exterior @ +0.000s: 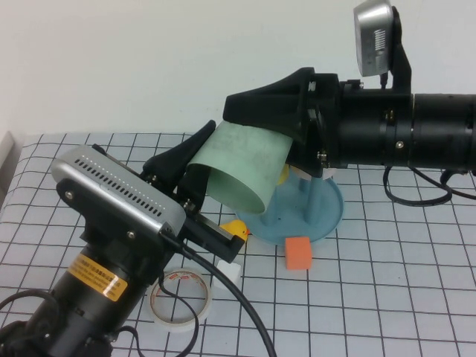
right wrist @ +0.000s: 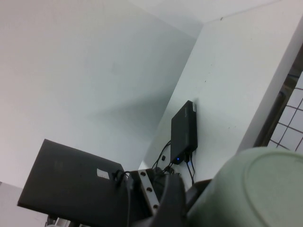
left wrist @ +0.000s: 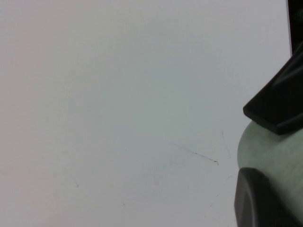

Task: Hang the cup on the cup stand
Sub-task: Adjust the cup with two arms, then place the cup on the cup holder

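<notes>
The pale mint-green cup hangs tilted in the air over the table's middle, mouth toward the near left. My left gripper grips it at the rim end. One of its fingers lies against the cup wall in the left wrist view. My right gripper comes from the right, its fingers over and under the cup's base end. The cup's base fills the lower right corner of the right wrist view. The blue cup stand sits on the table just below and right of the cup, one peg showing.
An orange block lies in front of the stand. A small yellow object sits left of the stand, partly hidden by my left arm. A tape roll lies near the front. The table is a white grid mat.
</notes>
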You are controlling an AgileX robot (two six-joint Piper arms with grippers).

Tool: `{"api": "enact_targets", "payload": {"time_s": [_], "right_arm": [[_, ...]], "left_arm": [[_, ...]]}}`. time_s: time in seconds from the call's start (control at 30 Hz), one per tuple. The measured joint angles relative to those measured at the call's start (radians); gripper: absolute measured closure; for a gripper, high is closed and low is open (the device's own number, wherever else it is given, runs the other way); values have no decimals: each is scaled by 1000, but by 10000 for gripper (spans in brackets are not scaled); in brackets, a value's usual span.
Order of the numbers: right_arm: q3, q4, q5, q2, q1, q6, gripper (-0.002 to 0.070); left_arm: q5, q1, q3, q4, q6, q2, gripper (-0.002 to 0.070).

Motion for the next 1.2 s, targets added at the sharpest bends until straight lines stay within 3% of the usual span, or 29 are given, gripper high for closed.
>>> {"api": "enact_targets", "payload": {"time_s": [0.33,0.43,0.63,0.8,1.03,1.13,1.2], "right_arm": [[0,2,2,4,0,2,78],[-11,1,2,6,0,-29,82],[-64,1,-18,6,0,-116,83],[-125,1,-63,6,0,-239,85],[-159,1,-184,6,0,-554,86],[-159,1,-265,7,0,-693,87],[-159,1,-315,10,0,-761,87]], "left_arm": [[0,-2,0,-18,-21,0,645],[0,-2,0,-20,-23,-6,554],[11,-2,0,-14,-24,-65,264],[113,-2,4,-14,-24,-139,205],[418,-2,8,-23,-26,-309,222],[662,-2,8,-101,-12,-430,336],[820,-2,9,-185,69,-513,480]]}}
